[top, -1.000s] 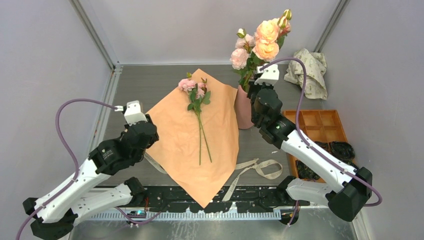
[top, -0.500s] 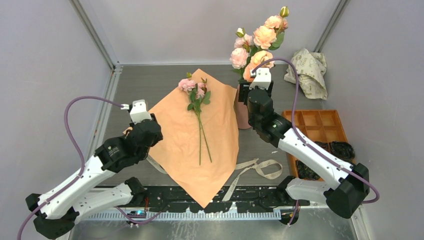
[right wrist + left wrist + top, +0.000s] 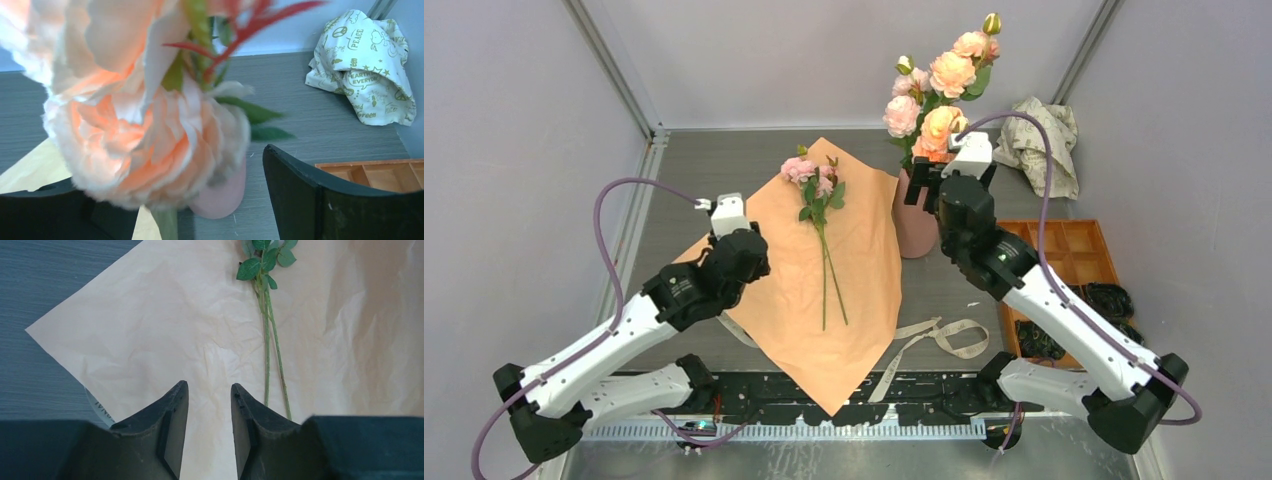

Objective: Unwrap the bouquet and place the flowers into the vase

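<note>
Well, the unwrapping looks finished to me and the filling of the vase is partly done.

Far left of the vase [image 3: 914, 228], my left gripper [image 3: 209, 386] hangs over the left part of the wrapping paper [image 3: 789, 300]. Its jaws stand a little apart and nothing is between them. The paper of the bouquet lies flat on the table, left of the vase, one sheet only, orange side up.

On this sheet, closer to the vase, lie the flowers that are left [image 3: 822, 235]. I count two thin stems side by side, their pink blooms pointing to the back wall. These two must yet go into the vase, so I judge the task is past the middle.

One beige ribbon [image 3: 936, 335] lies untied on the table, in front of the vase.

The single pink vase stands upright just beside the right edge of the paper. The flowers in it [image 3: 944, 95] show at least four open blooms and two buds. How many stalks they make, I cannot tell.

My right gripper [image 3: 942, 182] is at the mouth of the vase. Its jaws are wide apart around a peach bloom, and I see no grip on it.

Right of the vase are one orange tray [image 3: 1064, 250] and, further back, one crumpled printed cloth [image 3: 1044, 140].
</note>
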`<state>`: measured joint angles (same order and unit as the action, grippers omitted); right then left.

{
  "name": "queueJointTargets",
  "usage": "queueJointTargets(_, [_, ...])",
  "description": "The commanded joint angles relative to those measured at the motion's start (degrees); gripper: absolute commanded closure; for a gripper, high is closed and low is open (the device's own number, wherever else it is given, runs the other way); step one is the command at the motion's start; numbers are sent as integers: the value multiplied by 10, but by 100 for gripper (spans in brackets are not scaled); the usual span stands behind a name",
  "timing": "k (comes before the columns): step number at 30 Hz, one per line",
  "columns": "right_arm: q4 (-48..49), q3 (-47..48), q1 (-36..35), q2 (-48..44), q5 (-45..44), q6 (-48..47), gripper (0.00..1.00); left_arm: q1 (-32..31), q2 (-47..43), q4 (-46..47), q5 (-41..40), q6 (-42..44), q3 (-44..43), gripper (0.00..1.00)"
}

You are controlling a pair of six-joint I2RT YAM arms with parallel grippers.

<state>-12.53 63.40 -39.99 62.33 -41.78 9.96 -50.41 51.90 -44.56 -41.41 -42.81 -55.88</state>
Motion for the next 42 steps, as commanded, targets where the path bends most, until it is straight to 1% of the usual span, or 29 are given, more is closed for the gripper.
queueJointTargets(1, [-53, 21, -2, -67, 24, 51, 12, -1, 24, 76, 29, 9, -5, 60])
queueJointTargets(5, [-86, 9, -1, -129, 47, 75, 10, 0, 65, 121, 67, 9, -8, 55])
queueJointTargets(8, [-108, 4, -2, -176, 67, 100, 9, 8, 118, 134, 101, 0, -32, 52])
queueJointTargets(12, [-139, 5, -1, -232, 98, 135, 9, 45, 223, 118, 171, -12, -97, 52])
queueJointTargets(14, [-148, 0, -2, -256, 104, 146, 9, 67, 293, 103, 189, -16, -134, 53])
queueJointTargets(17, [-167, -6, -2, -280, 101, 152, 9, 95, 366, 100, 214, -16, -179, 55])
queueJointTargets(20, [-184, -15, -1, -294, 100, 157, 9, 109, 422, 113, 218, -16, -219, 56])
queueJointTargets(27, [-182, -37, -1, -313, 107, 164, 7, 135, 539, 99, 210, -19, -311, 57])
queueJointTargets(29, [-182, -40, -1, -314, 110, 164, 7, 148, 578, 92, 219, -21, -341, 57])
queueJointTargets(32, [-180, -43, -2, -317, 114, 165, 7, 161, 625, 67, 212, -18, -393, 57])
queueJointTargets(37, [-180, -50, -2, -321, 110, 164, 6, 182, 683, 38, 198, -13, -461, 58])
queueJointTargets(42, [-180, -56, -2, -322, 103, 161, 5, 202, 712, 33, 196, -11, -479, 58])
